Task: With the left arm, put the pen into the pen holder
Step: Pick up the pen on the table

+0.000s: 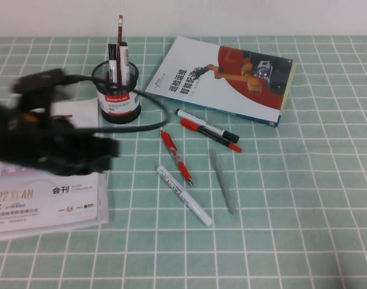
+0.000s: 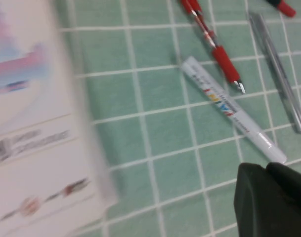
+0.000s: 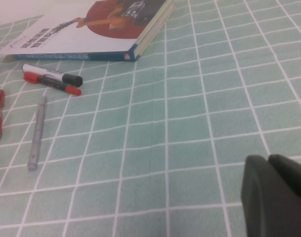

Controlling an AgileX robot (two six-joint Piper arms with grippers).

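The slim white pen lies on the green checked cloth at the centre front; the left wrist view shows it too. The black mesh pen holder, with several pens in it, stands at the back left. My left gripper is blurred and hovers over a white booklet, left of the pen and apart from it. In its wrist view the fingers are together and hold nothing. My right gripper is out of the high view; its fingers are together and empty above bare cloth.
A red pen, a translucent grey pen, a white marker with a black cap and a red marker lie near the white pen. A book lies at the back right. A white booklet lies at the front left.
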